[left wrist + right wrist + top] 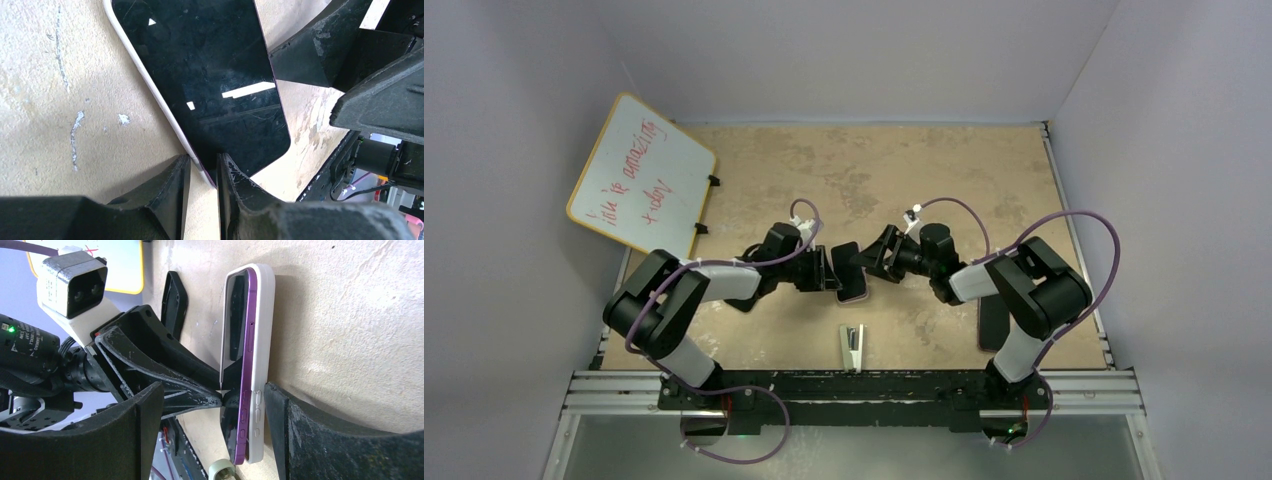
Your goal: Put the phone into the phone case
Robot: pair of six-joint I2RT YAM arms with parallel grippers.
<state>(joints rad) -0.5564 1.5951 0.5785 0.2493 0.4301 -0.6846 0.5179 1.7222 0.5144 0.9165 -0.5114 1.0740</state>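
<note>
The tan table (pixel 984 180) is met at its middle by both arms. The right gripper (pixel 214 395) is held wide apart, astride the white phone case (pixel 264 340) laid flat there. The left gripper (pixel 204 172) is part open at the edge of the purple phone (pixel 210 75), partly seated in that case.

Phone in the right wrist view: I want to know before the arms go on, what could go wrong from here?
The phone shows its purple side above the white case wall, so it may not be fully seated. The left gripper is part open at a thin edge near one corner and might slip or lever it out. The right gripper stands open beside the side buttons; closing could press them.
</note>
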